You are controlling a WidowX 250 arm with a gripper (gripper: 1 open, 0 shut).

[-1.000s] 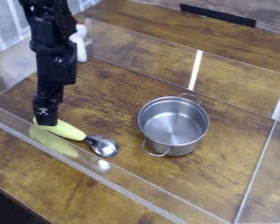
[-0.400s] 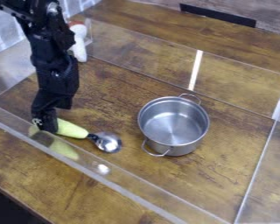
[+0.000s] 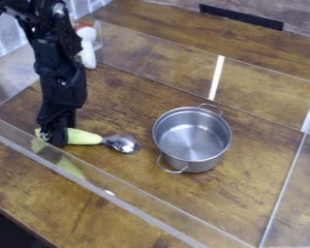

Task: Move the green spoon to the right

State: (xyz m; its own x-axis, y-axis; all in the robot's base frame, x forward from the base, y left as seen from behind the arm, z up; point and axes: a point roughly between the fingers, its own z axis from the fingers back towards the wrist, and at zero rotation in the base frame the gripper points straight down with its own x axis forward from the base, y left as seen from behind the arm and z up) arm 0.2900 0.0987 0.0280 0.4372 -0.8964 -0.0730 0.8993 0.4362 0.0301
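The green spoon lies on the wooden table at the left, its yellow-green handle pointing left and its shiny metal bowl pointing right toward the pot. My gripper points straight down at the handle's left end. Its black fingers are closed around that end, low against the table. The very tip of the handle peeks out just left of the fingers.
A steel pot with side handles stands right of the spoon's bowl, a small gap between them. Low clear plastic walls fence the work area. A white-and-red object stands behind the arm at the back left.
The gripper sank onto the handle's end and closed on it. The spoon swung, its bowl shifting up and slightly right toward the pot.
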